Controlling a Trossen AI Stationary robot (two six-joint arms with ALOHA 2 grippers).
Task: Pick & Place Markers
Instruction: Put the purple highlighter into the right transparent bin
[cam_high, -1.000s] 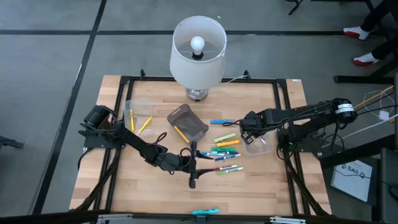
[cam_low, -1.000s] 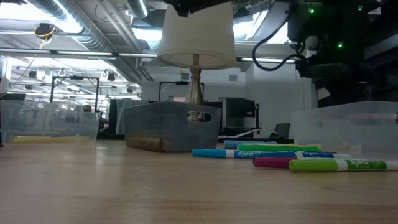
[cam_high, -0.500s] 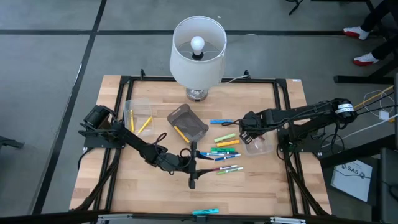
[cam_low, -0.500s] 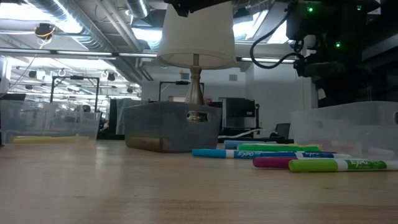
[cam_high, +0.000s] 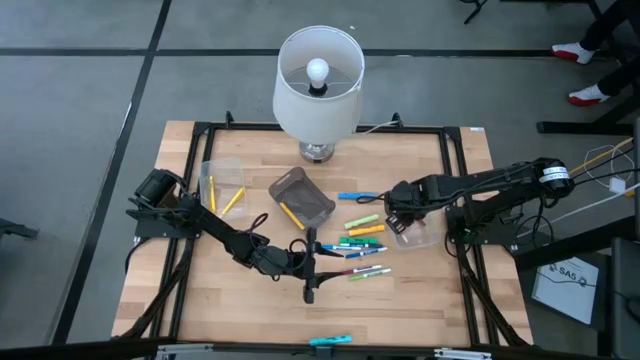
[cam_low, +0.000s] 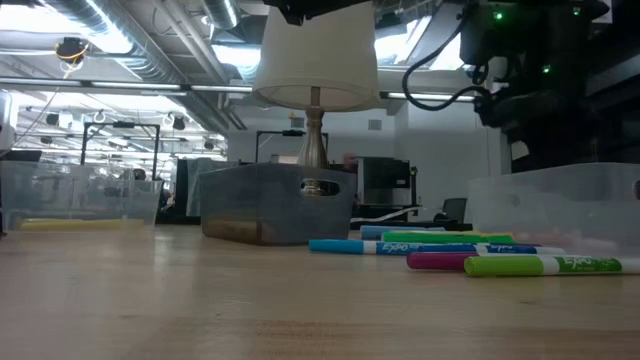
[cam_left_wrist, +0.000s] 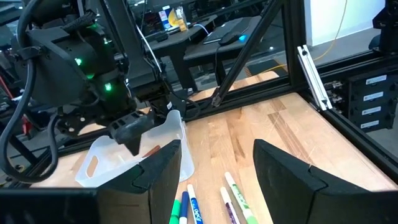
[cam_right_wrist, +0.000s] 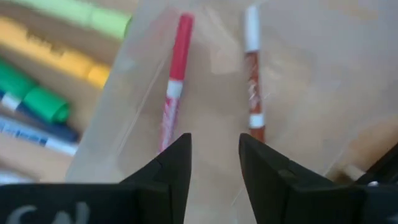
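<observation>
Although scattered, the markers (cam_high: 362, 240) lie mostly in one loose group on the bare wood of the table (cam_high: 430, 300), between the dark tray (cam_high: 301, 197) and the clear bin (cam_high: 412, 232) on the right side.

Item: markers, assorted; yellow, green, blue, pink, some white-barrelled. Two yellow ones sit in the clear box (cam_high: 222, 186) on the left side, one lies in the dark tray, and a red and a brown one (cam_right_wrist: 252, 68) rest in the right-hand bin. One cyan marker (cam_high: 330, 341) lies apart at the near edge.

Handling, as judged: light, rigid, smooth plastic barrels, round, so likely to roll or spin if nudged. Best pinched across the barrel near mid-length, fingers set crosswise to the long axis. Neighbours lie close or touching, so a narrow approach seems wise.

Tools: left gripper (cam_high: 309, 262) sits raised at the near end of the group, fingers (cam_left_wrist: 155, 165) spread apart, nothing between them. Right gripper (cam_high: 398, 215) hangs over the right-hand bin, fingers parted, holding nothing.

Other: lamp (cam_high: 318, 85) at the far edge.
</observation>
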